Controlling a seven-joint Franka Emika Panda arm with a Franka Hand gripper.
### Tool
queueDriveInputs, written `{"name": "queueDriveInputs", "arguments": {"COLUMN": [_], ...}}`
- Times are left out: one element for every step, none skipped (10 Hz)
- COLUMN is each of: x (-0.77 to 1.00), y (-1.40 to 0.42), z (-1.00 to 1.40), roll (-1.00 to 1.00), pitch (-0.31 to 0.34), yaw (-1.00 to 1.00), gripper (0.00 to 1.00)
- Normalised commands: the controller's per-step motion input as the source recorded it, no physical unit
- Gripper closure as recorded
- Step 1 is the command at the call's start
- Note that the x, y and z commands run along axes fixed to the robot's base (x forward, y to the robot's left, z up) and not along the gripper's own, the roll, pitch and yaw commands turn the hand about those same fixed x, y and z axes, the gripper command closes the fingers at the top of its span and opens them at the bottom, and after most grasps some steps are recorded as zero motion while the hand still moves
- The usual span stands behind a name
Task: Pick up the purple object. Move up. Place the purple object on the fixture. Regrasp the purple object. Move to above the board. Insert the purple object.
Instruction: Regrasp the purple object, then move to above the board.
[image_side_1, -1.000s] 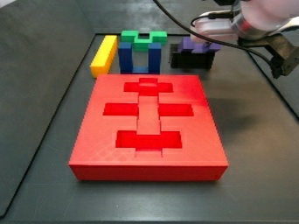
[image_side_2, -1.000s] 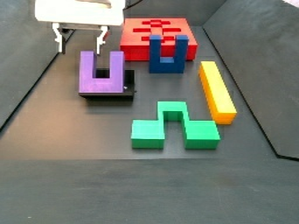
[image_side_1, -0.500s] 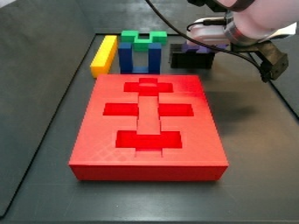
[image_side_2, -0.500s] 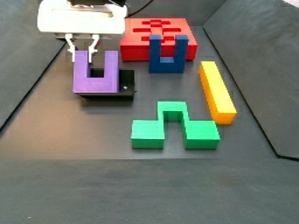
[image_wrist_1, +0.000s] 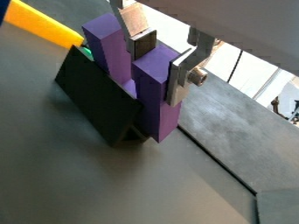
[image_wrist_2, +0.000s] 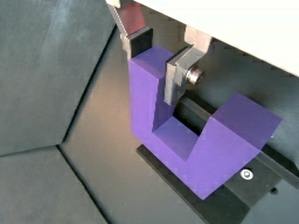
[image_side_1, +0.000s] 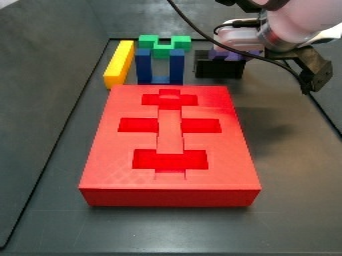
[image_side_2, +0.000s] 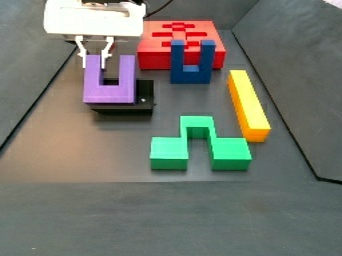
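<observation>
Purple object (image_side_2: 110, 87): one, seated upright on the fixture (image_side_2: 142, 103), prongs up; largely hidden by the arm in a side view (image_side_1: 227, 57).
Gripper (image_wrist_2: 158, 61): lowered over one prong, a finger (image_wrist_1: 184, 72) on each side; closed on it.
Fixture: one, mostly covered by the block.
Board (image_side_1: 170, 143): one, well apart; near side partly hidden behind the blue block (image_side_2: 191, 61) in a side view.
Others: one green block (image_side_2: 198, 145), one yellow bar (image_side_2: 247, 103).
</observation>
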Motion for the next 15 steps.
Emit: {"name": "queueDriveInputs", "arguments": {"x": [0.00, 0.00, 0.00, 0.00, 0.00, 0.00, 0.00, 0.00, 0.00, 0.00, 0.00, -0.01, -0.03, -0.03, -0.02], "y": [0.00, 0.00, 0.00, 0.00, 0.00, 0.00, 0.00, 0.00, 0.00, 0.00, 0.00, 0.01, 0.02, 0.03, 0.00], "z": [0.00, 0.00, 0.00, 0.00, 0.00, 0.00, 0.00, 0.00, 0.00, 0.00, 1.40, 1.40, 1.40, 1.40, 1.40], "roll": [0.00, 0.00, 0.00, 0.00, 0.00, 0.00, 0.00, 0.00, 0.00, 0.00, 0.00, -0.02, -0.07, -0.04, -0.01], "pitch": [0.000, 0.000, 0.000, 0.000, 0.000, 0.000, 0.000, 0.000, 0.000, 0.000, 0.000, 0.012, -0.008, -0.030, -0.008], "yaw": [0.00, 0.00, 0.00, 0.00, 0.00, 0.00, 0.00, 0.00, 0.00, 0.00, 0.00, 0.07, 0.06, 0.05, 0.02], "gripper": [1.00, 1.00, 1.00, 1.00, 1.00, 1.00, 1.00, 1.00, 1.00, 1.00, 1.00, 1.00, 1.00, 1.00, 1.00]}}
